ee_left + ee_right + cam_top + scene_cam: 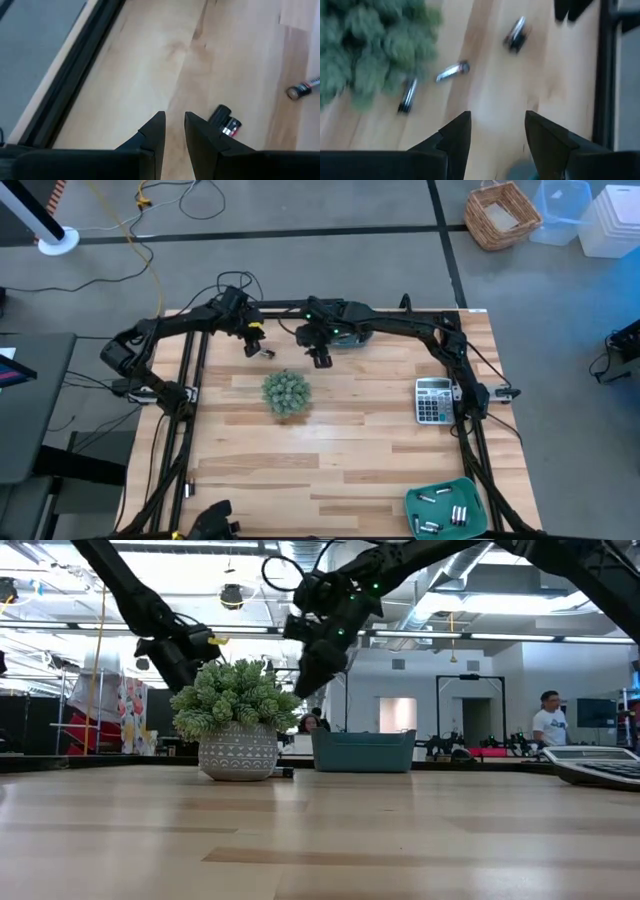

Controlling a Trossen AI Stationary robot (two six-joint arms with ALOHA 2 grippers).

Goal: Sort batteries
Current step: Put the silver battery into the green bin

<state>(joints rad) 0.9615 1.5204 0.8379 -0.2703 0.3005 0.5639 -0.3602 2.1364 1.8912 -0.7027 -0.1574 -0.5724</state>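
With loose batteries lying on the bench at the plant's twelve o'clock, the released, empty right pincer risks nudging one rolling away, while the left pincer hovers nearly clenched, empty.

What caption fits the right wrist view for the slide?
Right tool open and empty above the table, four loose batteries ahead beside the plant.

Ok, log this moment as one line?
left tool: narrow gap, empty, above table | right tool: open, empty | loose batteries: by plant
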